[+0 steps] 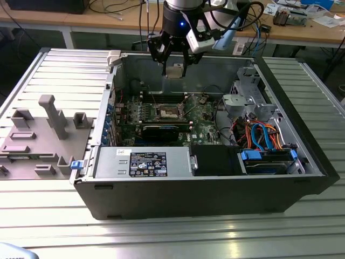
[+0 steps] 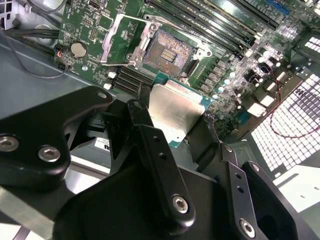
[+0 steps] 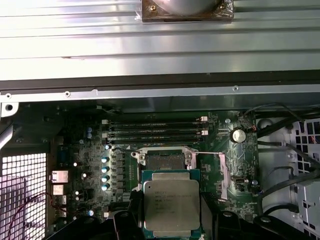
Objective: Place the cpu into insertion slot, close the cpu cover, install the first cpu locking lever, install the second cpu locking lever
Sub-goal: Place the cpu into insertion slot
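My gripper [image 1: 173,69] hangs above the open computer case, shut on the cpu [image 1: 174,72], a flat square chip with a silver-grey top. In both wrist views the cpu [image 2: 175,112] [image 3: 171,205] sits between the black fingers [image 2: 145,130], held by its edges. The insertion slot [image 2: 167,52] [image 3: 165,161] [image 1: 171,111] lies bare on the green board beneath, some way below the chip. Beside the slot, the cpu cover [image 2: 122,37] [image 3: 222,172] stands swung open.
The case walls [image 1: 178,191] ring the board. A grey power supply [image 1: 143,162] lies at the near side, a black card [image 1: 161,131] just before the socket, a drive cage with coloured cables [image 1: 264,135] at the exterior view's right. Memory slots [image 3: 155,131] border the socket.
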{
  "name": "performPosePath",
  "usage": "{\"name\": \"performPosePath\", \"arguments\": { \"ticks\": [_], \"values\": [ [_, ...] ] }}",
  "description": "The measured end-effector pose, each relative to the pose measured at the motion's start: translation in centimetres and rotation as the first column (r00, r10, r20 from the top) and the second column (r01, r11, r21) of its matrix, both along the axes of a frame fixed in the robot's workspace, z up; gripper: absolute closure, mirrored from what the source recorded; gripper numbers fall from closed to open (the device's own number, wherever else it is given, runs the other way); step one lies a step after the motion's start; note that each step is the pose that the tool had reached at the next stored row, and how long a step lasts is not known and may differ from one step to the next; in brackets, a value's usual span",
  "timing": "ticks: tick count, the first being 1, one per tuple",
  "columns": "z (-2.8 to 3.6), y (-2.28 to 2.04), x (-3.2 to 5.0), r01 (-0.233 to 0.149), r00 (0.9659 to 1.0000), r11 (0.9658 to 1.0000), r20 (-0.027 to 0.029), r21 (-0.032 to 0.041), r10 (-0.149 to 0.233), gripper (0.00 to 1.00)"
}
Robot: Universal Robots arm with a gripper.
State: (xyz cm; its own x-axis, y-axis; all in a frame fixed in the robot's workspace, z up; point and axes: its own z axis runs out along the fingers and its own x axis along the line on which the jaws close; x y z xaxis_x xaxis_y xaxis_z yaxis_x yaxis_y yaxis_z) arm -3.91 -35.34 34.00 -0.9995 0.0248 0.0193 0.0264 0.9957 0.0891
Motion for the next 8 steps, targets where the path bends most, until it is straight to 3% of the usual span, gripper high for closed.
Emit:
{"name": "performPosePath", "arguments": {
  "ticks": [8],
  "values": [
    [-0.19,0.0,0.0,0.0,1.0,1.0,0.0,0.0,0.0,0.45]
  ]
}}
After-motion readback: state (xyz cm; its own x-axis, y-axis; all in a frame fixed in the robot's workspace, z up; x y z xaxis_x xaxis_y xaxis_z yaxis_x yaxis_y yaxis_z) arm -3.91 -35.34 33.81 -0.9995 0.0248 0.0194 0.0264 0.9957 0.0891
